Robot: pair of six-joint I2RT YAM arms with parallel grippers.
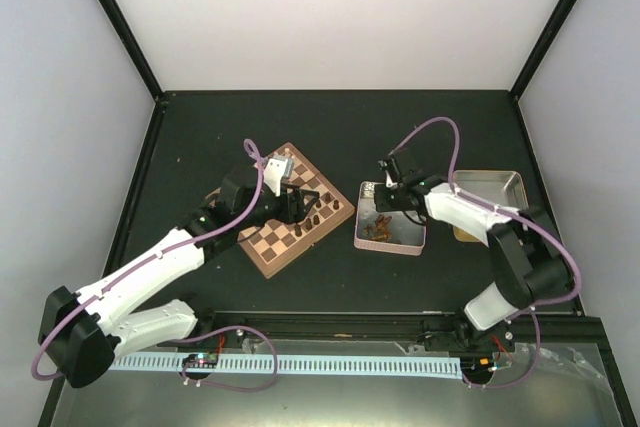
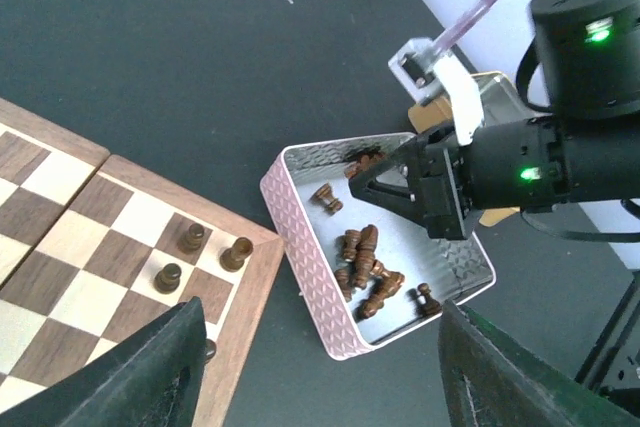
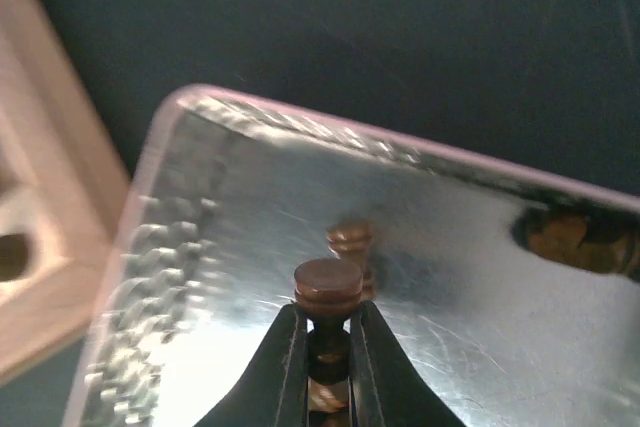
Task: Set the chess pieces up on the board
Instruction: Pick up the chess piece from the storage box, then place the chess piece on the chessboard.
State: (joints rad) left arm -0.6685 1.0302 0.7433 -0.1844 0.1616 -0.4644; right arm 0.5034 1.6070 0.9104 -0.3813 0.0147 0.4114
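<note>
The checkered wooden board (image 1: 270, 247) lies left of centre, and its corner shows in the left wrist view (image 2: 240, 307). Several dark chess pieces stand near its right edge (image 2: 237, 253). More dark pieces lie piled (image 2: 365, 265) in a pink-walled metal tin (image 1: 389, 243). My left gripper (image 1: 296, 205) hovers over the board's right edge, open and empty, with its fingers (image 2: 165, 367) wide apart. My right gripper (image 3: 327, 319) is inside the tin, shut on a dark piece (image 3: 328, 285) just under its head. Another piece (image 3: 350, 239) stands just behind it.
A second silvery tin (image 1: 490, 187) sits to the right of the pink-walled one (image 2: 300, 232), partly under the right arm. Dark table surface surrounds the board. Grey walls enclose the table on three sides.
</note>
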